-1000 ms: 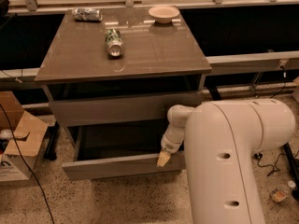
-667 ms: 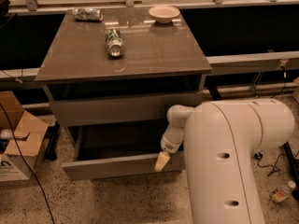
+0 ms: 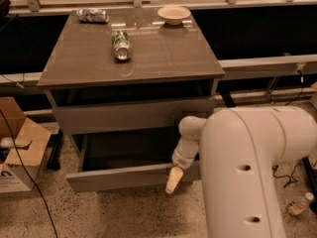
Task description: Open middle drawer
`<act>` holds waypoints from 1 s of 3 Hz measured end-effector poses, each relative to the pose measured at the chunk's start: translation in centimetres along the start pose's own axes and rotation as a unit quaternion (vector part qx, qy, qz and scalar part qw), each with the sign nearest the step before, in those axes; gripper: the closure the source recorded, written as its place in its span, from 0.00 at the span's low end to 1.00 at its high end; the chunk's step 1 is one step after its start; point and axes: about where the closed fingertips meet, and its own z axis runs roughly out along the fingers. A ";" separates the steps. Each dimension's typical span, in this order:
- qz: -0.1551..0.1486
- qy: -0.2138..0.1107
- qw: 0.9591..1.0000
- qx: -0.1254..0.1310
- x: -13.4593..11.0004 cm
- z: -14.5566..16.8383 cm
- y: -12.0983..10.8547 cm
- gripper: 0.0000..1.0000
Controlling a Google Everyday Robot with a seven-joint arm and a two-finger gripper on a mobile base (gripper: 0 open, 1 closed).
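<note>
The middle drawer (image 3: 119,177) of the grey-brown cabinet stands pulled out, its flat front panel toward me and its dark box showing behind it. My gripper (image 3: 173,180) hangs from the white arm (image 3: 247,172) at the right part of that front panel, its cream tip over the panel's top edge. The drawer above it (image 3: 133,115) is nearly flush with the cabinet. The lowest drawer is hidden under the pulled-out one.
On the cabinet top (image 3: 163,58) lie a green can (image 3: 120,44) on its side, a crumpled bag (image 3: 92,16) and a pale bowl (image 3: 174,14). An open cardboard box (image 3: 20,148) and cables lie on the floor to the left. A railing runs behind.
My gripper has shifted slightly toward me, and the drawer front has stayed where it was.
</note>
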 end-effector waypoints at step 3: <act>0.009 0.000 1.000 -0.017 1.5 0.5 2.4 0.48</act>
